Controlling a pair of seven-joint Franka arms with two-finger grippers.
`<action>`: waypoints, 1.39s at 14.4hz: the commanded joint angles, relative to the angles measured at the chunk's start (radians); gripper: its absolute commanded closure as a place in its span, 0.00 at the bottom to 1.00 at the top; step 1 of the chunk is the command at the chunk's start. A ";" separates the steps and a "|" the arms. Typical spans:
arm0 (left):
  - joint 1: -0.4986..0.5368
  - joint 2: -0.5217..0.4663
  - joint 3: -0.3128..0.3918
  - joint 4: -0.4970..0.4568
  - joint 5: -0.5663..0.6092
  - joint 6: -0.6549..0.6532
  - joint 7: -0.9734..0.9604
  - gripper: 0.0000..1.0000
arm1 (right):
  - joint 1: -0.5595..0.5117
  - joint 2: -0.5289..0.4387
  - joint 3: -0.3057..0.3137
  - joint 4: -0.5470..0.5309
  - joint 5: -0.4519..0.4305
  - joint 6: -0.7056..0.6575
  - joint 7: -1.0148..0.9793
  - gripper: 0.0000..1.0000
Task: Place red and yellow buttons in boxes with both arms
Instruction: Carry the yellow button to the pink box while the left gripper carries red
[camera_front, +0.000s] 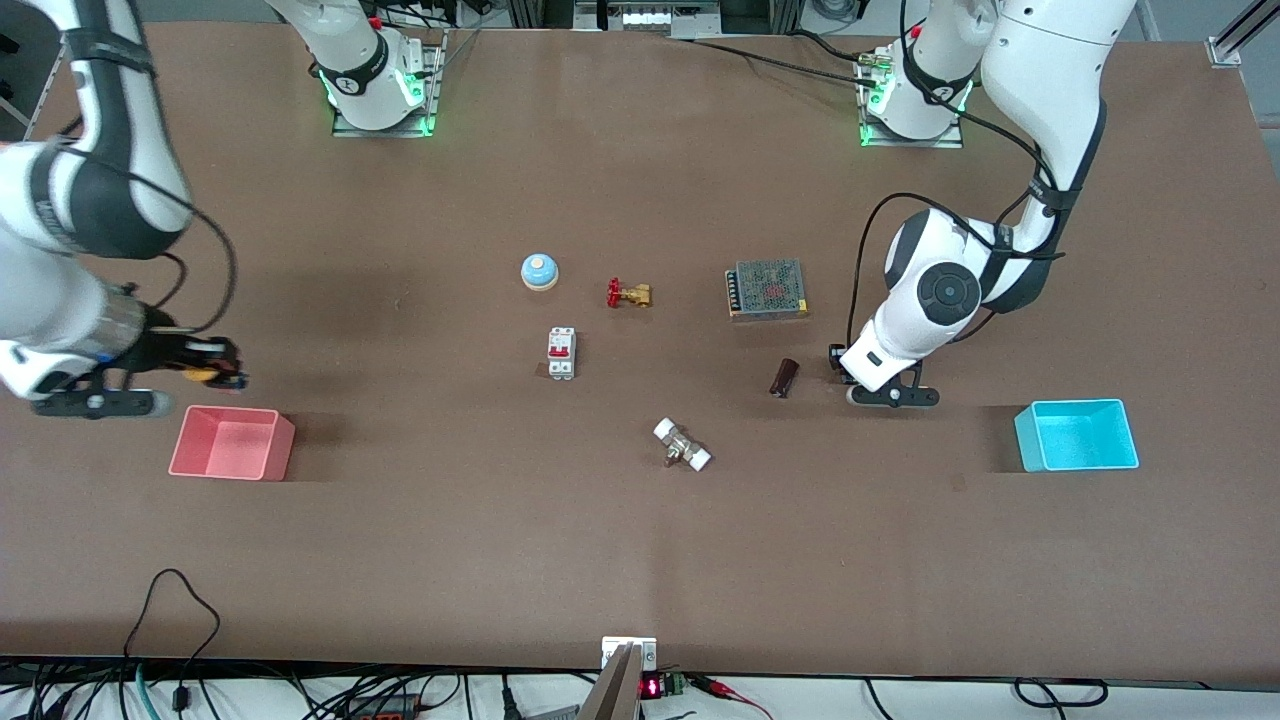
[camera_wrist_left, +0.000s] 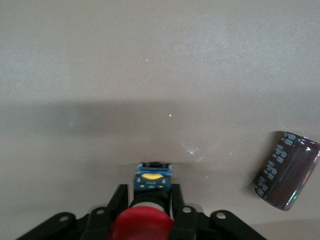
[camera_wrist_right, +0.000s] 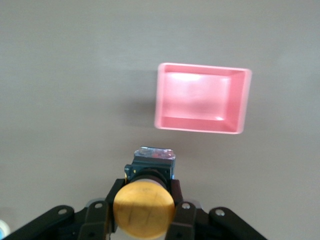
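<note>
At the left edge of the front frame the right arm bends low, its right end effector (camera_front: 215, 372) pinching the yellow button (camera_wrist_right: 144, 209) by its black body in the air just above the pink box (camera_front: 232, 443). At centre-right the left arm folds down beside a dark cylinder (camera_front: 784, 377), its left end effector (camera_wrist_left: 148, 212) clamped on the red button (camera_wrist_left: 141, 226). Two smooth rectangular plastic tubs sit on the matte brown counter (camera_front: 500, 560), the cyan box (camera_front: 1077, 435) at lower right.

No readable text, capacitor (camera_wrist_left: 286, 170) print and button label (camera_wrist_left: 152, 181) illegible
</note>
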 joint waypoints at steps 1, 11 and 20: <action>-0.006 -0.008 0.005 -0.009 -0.009 0.013 0.012 0.79 | -0.009 0.104 -0.048 0.072 0.007 0.009 -0.072 0.73; 0.059 -0.036 0.080 0.340 0.064 -0.446 0.181 0.84 | -0.031 0.308 -0.051 0.076 0.043 0.319 -0.076 0.73; 0.328 0.021 0.080 0.431 0.104 -0.445 0.496 0.82 | -0.026 0.351 -0.047 0.042 0.052 0.374 -0.076 0.72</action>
